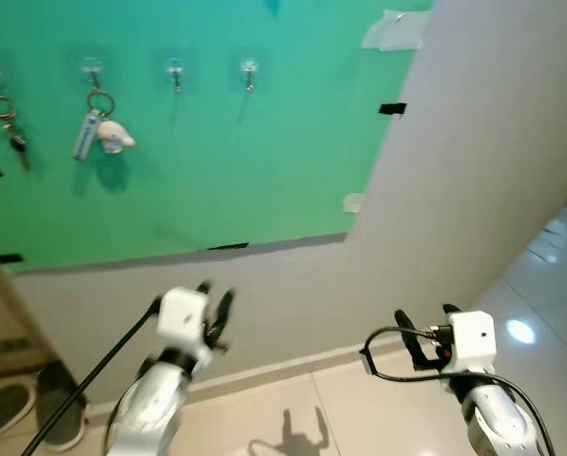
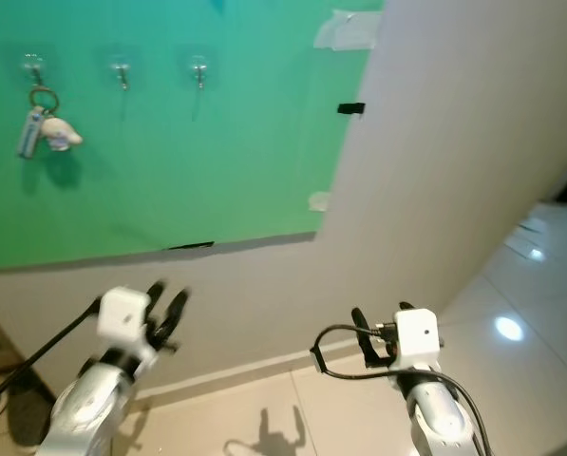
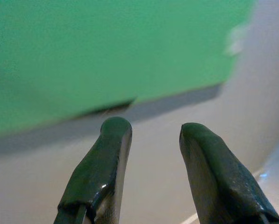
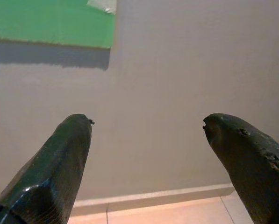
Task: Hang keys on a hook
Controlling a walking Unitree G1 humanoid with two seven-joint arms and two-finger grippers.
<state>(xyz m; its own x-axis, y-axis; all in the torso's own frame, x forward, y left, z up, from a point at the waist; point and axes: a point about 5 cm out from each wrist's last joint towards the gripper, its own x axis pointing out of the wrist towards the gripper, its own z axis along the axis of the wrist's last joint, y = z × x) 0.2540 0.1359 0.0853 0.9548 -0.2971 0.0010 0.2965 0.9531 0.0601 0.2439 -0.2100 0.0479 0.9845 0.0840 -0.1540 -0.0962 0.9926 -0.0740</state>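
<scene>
A green board (image 1: 217,161) on the grey wall (image 1: 473,190) carries a row of clear hooks (image 1: 176,72). One key bunch with a white charm (image 1: 101,131) hangs from the second hook, another bunch of keys (image 1: 6,119) from the hook at far left. Below, well apart from the hooks, the left gripper (image 1: 215,309) and right gripper (image 1: 425,334) both hold their jaws spread and empty above the tiled floor (image 1: 359,408).
</scene>
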